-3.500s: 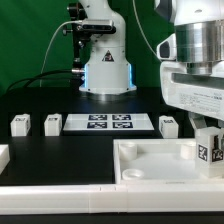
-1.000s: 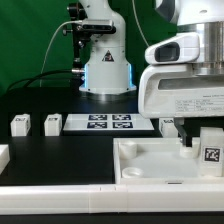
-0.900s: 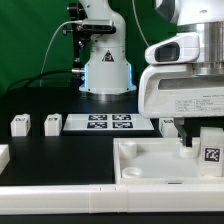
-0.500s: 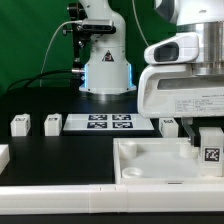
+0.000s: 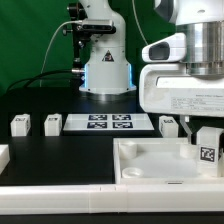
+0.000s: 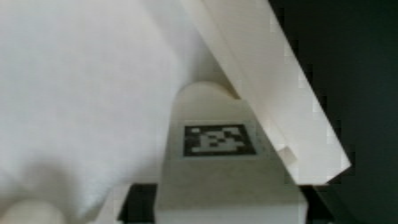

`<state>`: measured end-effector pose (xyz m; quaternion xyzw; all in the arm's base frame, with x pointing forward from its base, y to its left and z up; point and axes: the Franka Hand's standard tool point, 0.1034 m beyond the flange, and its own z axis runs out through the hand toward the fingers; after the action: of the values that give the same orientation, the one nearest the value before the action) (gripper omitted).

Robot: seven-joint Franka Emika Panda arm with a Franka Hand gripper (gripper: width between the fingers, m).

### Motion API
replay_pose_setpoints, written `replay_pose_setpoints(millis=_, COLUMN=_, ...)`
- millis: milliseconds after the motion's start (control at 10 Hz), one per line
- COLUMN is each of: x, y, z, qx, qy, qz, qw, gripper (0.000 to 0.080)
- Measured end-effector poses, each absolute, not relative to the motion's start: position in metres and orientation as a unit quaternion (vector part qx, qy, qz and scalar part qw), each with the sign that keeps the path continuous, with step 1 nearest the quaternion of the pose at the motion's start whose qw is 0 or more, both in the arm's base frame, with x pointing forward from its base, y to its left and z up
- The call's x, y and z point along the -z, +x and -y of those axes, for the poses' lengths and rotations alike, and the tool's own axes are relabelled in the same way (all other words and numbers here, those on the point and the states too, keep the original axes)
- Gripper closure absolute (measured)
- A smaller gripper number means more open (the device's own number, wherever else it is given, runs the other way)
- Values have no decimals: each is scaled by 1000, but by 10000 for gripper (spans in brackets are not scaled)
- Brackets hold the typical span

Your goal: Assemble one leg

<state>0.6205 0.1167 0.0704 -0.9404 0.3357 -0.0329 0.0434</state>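
You see the large white square tray-like part unmoved, while the arm's gripper is at about the same height as a second ago. The small white tagged block, the leg, is at the tray's corner on the exterior view's right, gripped between the fingers; it probably isn't seated yet.

A black surface carried the marker board, lying flat near the middle with its tags facing up. To the exterior view's left of it stood two small white blocks, slightly apart from each other. A large white tray-like part lay nearer the camera. A green backdrop hung behind.
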Motion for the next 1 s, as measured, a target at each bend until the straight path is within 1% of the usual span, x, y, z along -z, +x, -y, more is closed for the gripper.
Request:
replay_pose_setpoints(millis=300, x=-70, y=619, z=-118, qx=27, qy=-862, qz=-505, qw=43, gripper=506)
replay_pose_setpoints(millis=400, x=-70, y=618, z=-119, qx=27, qy=-841, qz=-539, qw=44, gripper=506)
replay_pose_setpoints(millis=600, x=-70, y=618, z=-117, qx=17, qy=-756, qz=-652, qw=54, gripper=506)
replay_pose_setpoints(millis=1000, x=-70, y=618, z=-119, qx=0, qy=-632, qz=-772, qw=62, gripper=506)
